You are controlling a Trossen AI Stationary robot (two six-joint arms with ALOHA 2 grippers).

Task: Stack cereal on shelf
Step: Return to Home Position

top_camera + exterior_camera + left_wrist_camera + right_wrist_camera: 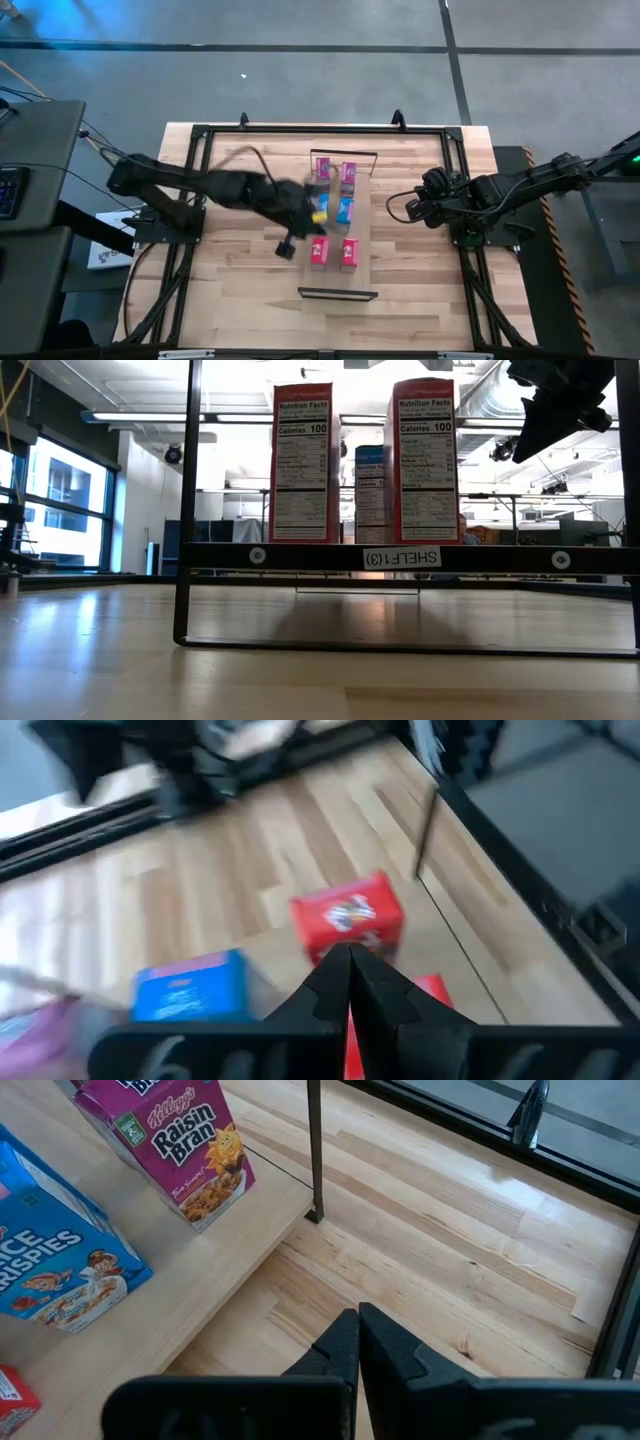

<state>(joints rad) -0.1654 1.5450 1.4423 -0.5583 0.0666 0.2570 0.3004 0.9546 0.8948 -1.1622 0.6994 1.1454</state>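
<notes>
Hard to read first: the left arm is smeared by motion in the high view, and it covers part of the left-hand one of the blue boxes [345, 210]. The left wrist view is blurred too. In the low view a dark part of the right arm is cut off by the upper right corner. The pink boxes [348, 172] are hidden there behind the nearer rows.

The shelf [362, 225] lies mid-table on the tabletop [240, 300], between the two arms. Its long axis runs from the near edge toward the far edge, with a black wire frame [338, 293] at each short end. A label [400, 557] on the near frame hangs upside down.

Six boxes stand upright on the board in three pairs along its length: pink at the far end, blue in the middle, and the red boxes [348, 252] at the near end. The two red ones stand side by side with a gap between them, their narrow nutrition panels facing the low camera.

The left gripper [287, 248] is above the shelf, between the left-hand blue and red boxes. Its fingertips are pressed together and hold nothing.

The right gripper [420, 187] is off the shelf's right side, level with the blue pair. It is likewise closed and empty.
</notes>
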